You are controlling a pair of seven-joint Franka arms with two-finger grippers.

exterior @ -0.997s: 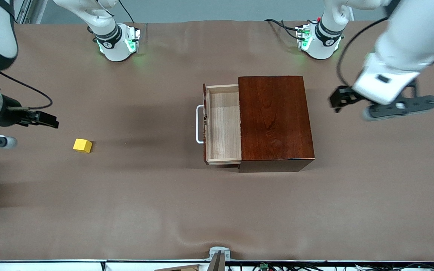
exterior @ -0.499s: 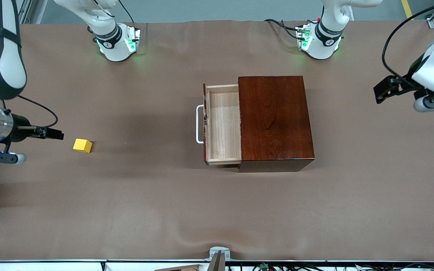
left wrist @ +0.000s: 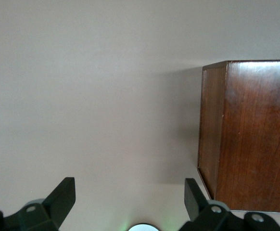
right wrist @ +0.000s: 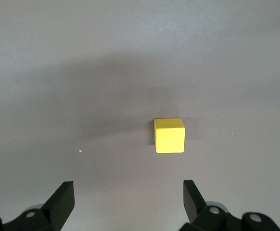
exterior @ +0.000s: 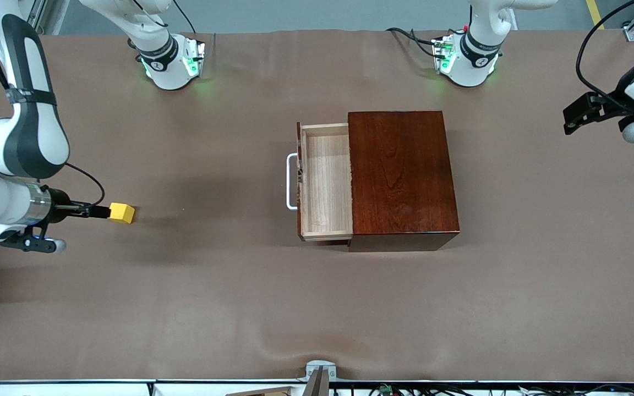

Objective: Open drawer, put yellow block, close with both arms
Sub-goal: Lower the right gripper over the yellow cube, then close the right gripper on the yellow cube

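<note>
The yellow block lies on the brown table toward the right arm's end. It also shows in the right wrist view. My right gripper is open and empty well above the block, which is not between the fingers. The drawer stands pulled out of the dark-red box, its tray empty and its white handle facing the right arm's end. My left gripper is open and empty over the table at the left arm's end, apart from the box.
The brown table cover lies bare between the block and the drawer. The two green-lit arm bases stand at the table edge farthest from the front camera. A small metal fitting sits at the nearest edge.
My right gripper has swung in toward the yellow block and is still well above it. My left arm has drawn away from the box toward its own end of the table.
</note>
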